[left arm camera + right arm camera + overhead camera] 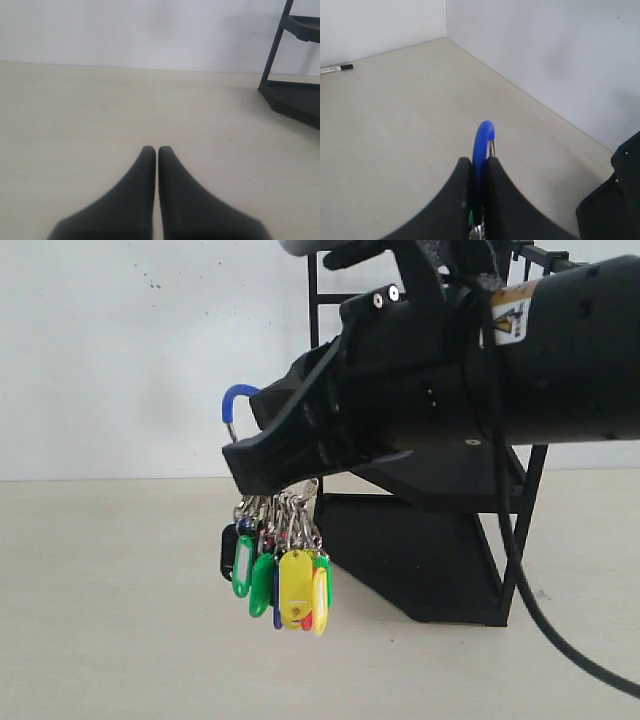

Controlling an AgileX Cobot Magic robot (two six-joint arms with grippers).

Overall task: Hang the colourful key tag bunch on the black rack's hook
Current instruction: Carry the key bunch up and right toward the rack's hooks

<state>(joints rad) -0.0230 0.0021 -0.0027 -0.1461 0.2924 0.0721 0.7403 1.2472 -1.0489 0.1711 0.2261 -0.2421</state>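
Observation:
My right gripper (250, 462) is shut on the colourful key tag bunch (285, 575), pinching its blue loop (236, 400), which sticks out past the fingertips. The tags, green, yellow, red and blue, dangle on silver rings below the jaws, above the table. In the right wrist view the blue loop (483, 145) rises between the closed fingers (478, 160). The black rack (430, 550) stands behind the right arm, mostly covered by it. No hook can be made out. My left gripper (157, 149) is shut on nothing above the bare table; the black rack (295, 95) sits far off to its side.
A white wall backs the pale table (110, 620). A small marker-like object (335, 68) lies by the far wall in the right wrist view. The right arm's cable (560, 640) hangs down beside the rack.

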